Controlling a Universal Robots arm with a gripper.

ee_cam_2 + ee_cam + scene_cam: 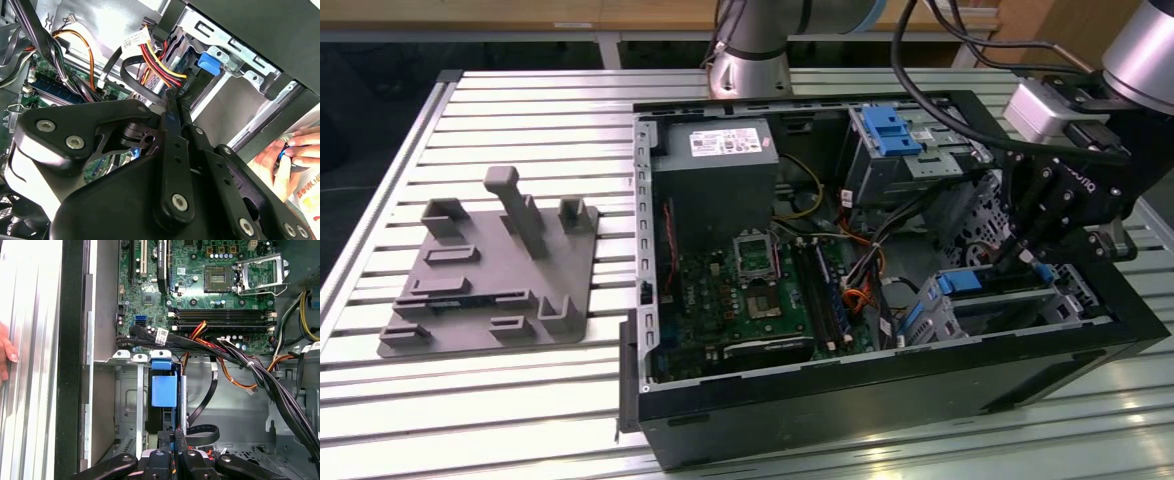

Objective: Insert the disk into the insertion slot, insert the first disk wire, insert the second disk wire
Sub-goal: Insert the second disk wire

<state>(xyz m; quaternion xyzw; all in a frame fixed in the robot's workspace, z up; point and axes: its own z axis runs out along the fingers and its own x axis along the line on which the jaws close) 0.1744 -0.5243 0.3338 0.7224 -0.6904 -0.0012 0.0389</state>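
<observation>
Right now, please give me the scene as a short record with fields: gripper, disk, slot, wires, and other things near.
gripper: the gripper is low inside the open computer case, fingers closed on a thin black connector at the drive cage
disk: the disk, with its blue bracket, sits in the cage
slot: the insertion slot, grey metal, at the exterior view's right side of the case
wires: red, yellow and black wires run to the connector
other: grey fixture on the table; a person's hand beside the case
</observation>
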